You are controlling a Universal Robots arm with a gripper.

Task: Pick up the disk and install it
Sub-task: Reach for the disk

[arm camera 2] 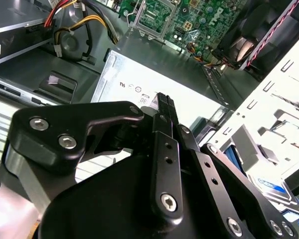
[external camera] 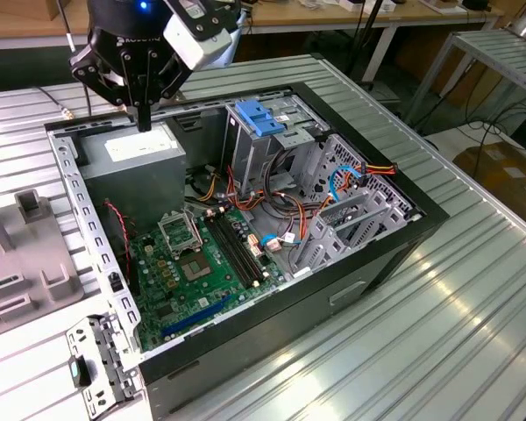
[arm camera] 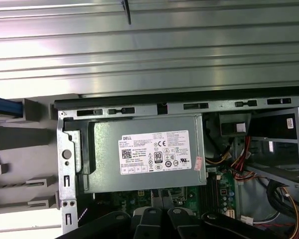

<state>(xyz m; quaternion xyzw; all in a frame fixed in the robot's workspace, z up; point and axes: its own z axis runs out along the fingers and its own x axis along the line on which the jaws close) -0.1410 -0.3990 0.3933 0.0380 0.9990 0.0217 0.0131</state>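
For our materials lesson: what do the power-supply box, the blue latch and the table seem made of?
Power-supply box: grey sheet metal, matte, with folded edges. Blue latch: probably moulded plastic, uniform colour, soft sheen. Table: seemingly aluminium, ribbed, brushed, reflecting light in streaks.

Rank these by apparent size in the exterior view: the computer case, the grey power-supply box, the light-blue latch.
Largest: the computer case.
Then the grey power-supply box.
Smallest: the light-blue latch.
None look alike.
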